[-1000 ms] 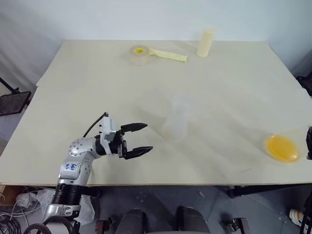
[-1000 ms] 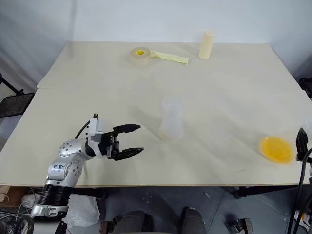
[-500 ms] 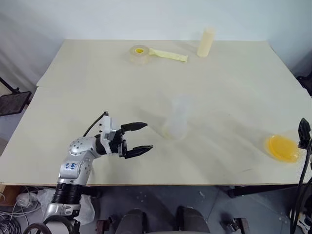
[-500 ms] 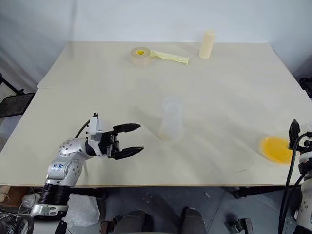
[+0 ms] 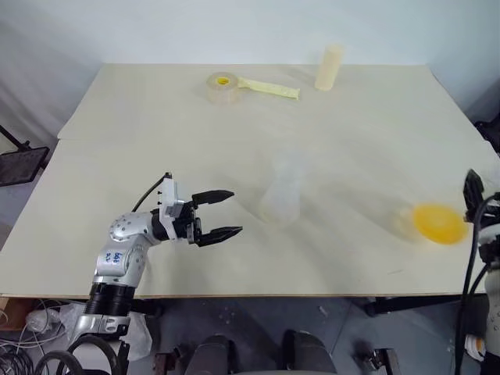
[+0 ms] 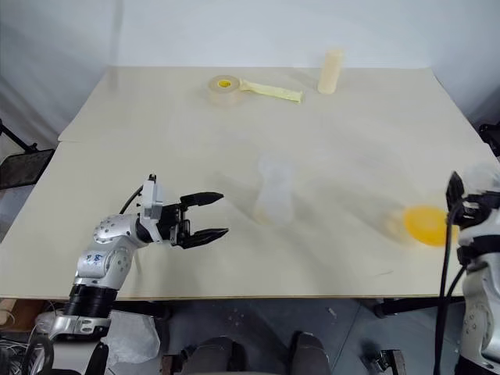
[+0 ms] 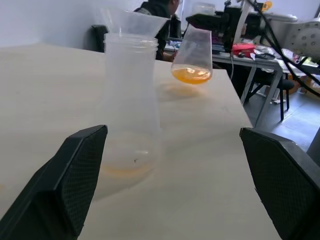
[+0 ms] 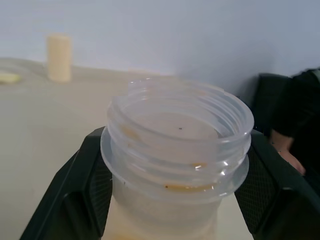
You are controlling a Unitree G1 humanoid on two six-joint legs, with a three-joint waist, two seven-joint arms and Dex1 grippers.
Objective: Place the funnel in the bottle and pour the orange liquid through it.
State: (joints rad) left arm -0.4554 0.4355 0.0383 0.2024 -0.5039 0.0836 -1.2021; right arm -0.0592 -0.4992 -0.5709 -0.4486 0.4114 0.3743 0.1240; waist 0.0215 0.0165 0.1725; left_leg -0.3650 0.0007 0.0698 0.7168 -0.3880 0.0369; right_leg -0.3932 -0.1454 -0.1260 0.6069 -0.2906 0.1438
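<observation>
Holds the flask [image 7: 192,55] by its threaded neck in the right gripper [image 8: 172,170], fingers shut on either side, orange liquid [image 5: 439,223] pooled in the base, out by the right edge of the table [image 5: 156,117]. Finds the bottle [image 5: 281,199] upright mid-table, well to the left of that flask, with the funnel [image 7: 132,22] already seated in its mouth, rim up. Leaves the left gripper [image 5: 223,212] spread wide and empty just left of the bottle, the nearer of the two and probably placed to steady it. Calls for a carry leftward, then a tilt over the funnel's rim.
</observation>
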